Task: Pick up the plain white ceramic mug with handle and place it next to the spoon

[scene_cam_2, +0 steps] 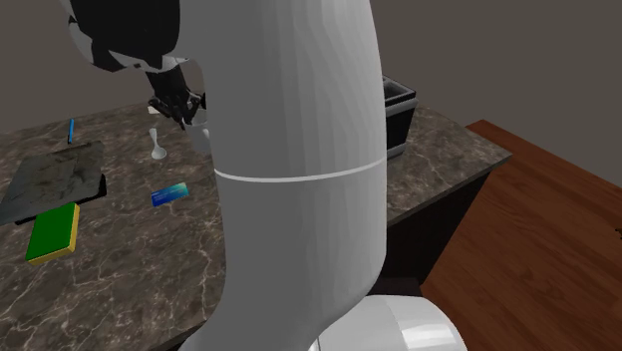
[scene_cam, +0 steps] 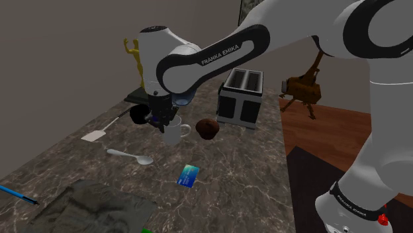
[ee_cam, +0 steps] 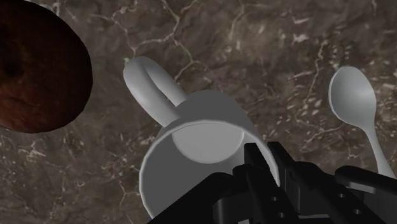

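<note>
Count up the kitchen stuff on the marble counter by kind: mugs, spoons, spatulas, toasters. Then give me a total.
Mugs: 1, the white mug
Spoons: 1, the white spoon
Spatulas: 1, the spatula
Toasters: 1, the toaster
Total: 4

Dim, low contrast. Brightest on white arm [scene_cam_2: 299, 100], 12 o'clock in second exterior view. Faint sheen across marble counter [scene_cam: 238, 172]. Grey shading inside mug [ee_cam: 197, 137].
</note>
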Controlling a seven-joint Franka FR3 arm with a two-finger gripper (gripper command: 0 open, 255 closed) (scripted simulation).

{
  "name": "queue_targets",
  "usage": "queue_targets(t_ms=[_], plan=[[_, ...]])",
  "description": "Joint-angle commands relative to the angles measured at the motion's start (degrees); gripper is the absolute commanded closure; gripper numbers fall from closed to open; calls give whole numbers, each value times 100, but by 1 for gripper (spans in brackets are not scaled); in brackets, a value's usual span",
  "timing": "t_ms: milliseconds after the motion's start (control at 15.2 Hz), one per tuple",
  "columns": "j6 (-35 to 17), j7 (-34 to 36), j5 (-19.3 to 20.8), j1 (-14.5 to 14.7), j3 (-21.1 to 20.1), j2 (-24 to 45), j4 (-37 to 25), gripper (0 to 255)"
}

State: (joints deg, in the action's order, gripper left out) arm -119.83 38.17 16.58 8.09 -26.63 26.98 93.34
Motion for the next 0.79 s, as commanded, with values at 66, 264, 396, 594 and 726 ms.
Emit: queue_targets(t_ms=[66,264,396,594,726], plan=[[-13,1,4,0,3,6,5,255],[-13,1,4,0,3,6,4,0],[-13,1,4,0,3,6,4,0],[-13,1,4,0,3,6,4,0],[287,-59,-92,-18,-50,-155,-151,0]])
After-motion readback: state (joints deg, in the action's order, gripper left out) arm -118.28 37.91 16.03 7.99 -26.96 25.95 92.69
